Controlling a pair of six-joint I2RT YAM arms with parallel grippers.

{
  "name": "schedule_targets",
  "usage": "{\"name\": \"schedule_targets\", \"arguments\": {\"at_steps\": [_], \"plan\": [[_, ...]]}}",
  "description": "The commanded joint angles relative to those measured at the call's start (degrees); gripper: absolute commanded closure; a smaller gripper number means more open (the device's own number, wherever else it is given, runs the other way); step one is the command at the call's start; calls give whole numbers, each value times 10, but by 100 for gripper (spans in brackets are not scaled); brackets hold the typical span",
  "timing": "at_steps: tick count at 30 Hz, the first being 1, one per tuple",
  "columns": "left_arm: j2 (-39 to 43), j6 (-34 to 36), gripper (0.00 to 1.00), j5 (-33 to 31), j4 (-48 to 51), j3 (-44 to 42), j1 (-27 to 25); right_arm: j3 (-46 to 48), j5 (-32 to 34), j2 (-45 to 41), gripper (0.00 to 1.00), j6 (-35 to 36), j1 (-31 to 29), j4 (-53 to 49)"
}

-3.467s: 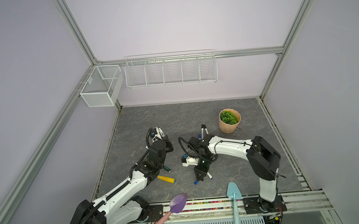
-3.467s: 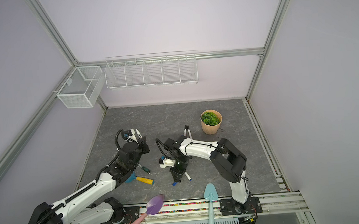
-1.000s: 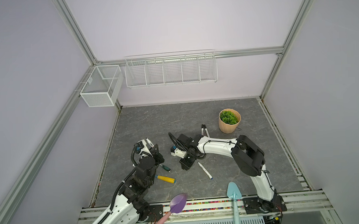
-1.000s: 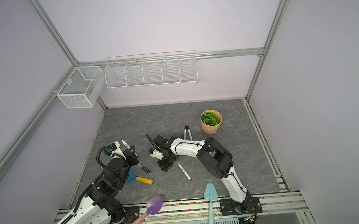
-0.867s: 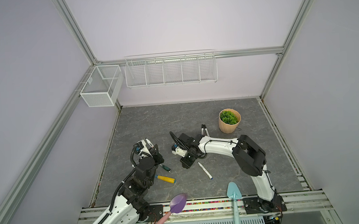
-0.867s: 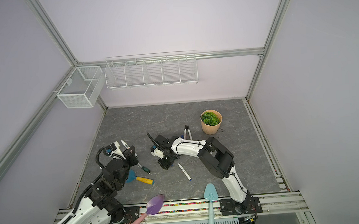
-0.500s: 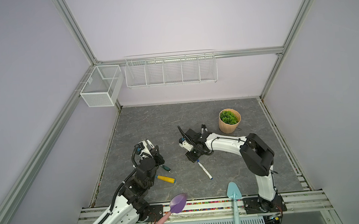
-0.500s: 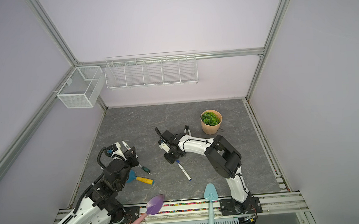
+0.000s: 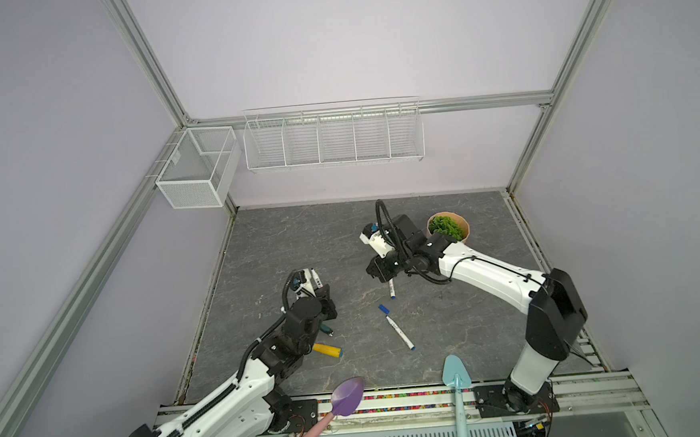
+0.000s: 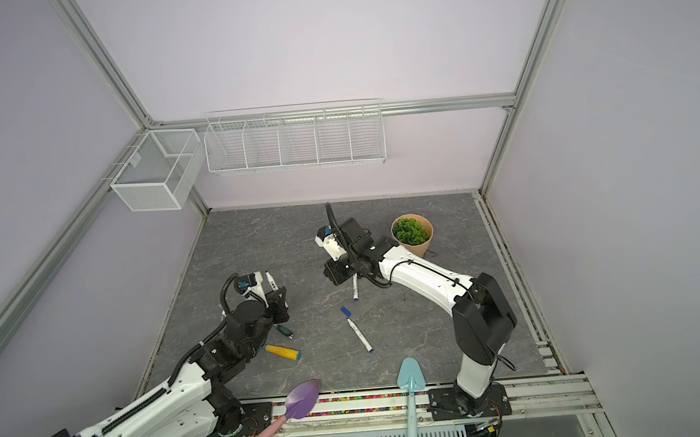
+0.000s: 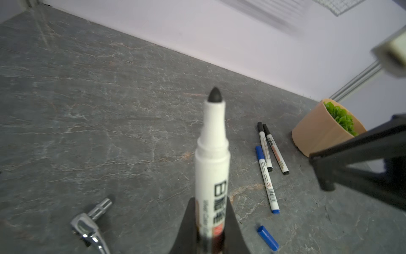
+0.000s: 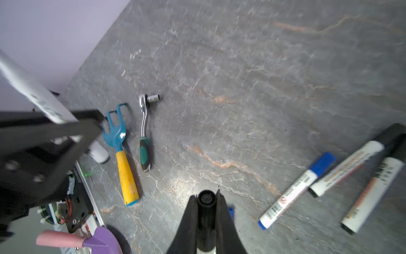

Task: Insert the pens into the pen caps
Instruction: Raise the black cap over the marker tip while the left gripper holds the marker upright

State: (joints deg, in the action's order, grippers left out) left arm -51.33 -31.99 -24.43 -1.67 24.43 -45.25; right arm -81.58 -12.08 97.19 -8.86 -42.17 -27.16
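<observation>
My left gripper (image 11: 211, 202) is shut on a white pen (image 11: 212, 154) whose bare black tip points away from the camera; in a top view this pen (image 10: 269, 279) sticks up from the gripper (image 10: 280, 298). My right gripper (image 12: 206, 198) is shut on a black pen cap (image 12: 206, 205), its open mouth facing outward. In both top views that gripper (image 9: 378, 270) hangs over the middle of the floor, apart from the left one. A loose blue pen cap (image 9: 383, 308) lies beside an uncapped pen (image 9: 400, 333). Three capped pens (image 11: 267, 178) lie near the pot.
A plant pot (image 9: 449, 228) stands behind the right arm. A green-handled ratchet wrench (image 12: 145, 136) and a yellow-handled rake (image 12: 123, 154) lie by the left arm. A purple scoop (image 9: 344, 396) and a teal trowel (image 9: 455, 375) rest at the front rail. Wire baskets (image 9: 333, 135) hang on the walls.
The right gripper, still shut on the black cap, has risen and moved back and to the right, uncovering the loose blue cap. The left arm has moved a little to the right.
</observation>
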Motion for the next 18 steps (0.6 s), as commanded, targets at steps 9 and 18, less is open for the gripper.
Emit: {"name": "schedule_targets", "arguments": {"at_steps": [9,18], "plan": [[-176,80,100,118,-153,116,-75,37,-15,-106,93,-18,23,15],[-197,76,100,191,-207,89,-97,49,-6,-142,93,-41,29,43]]}}
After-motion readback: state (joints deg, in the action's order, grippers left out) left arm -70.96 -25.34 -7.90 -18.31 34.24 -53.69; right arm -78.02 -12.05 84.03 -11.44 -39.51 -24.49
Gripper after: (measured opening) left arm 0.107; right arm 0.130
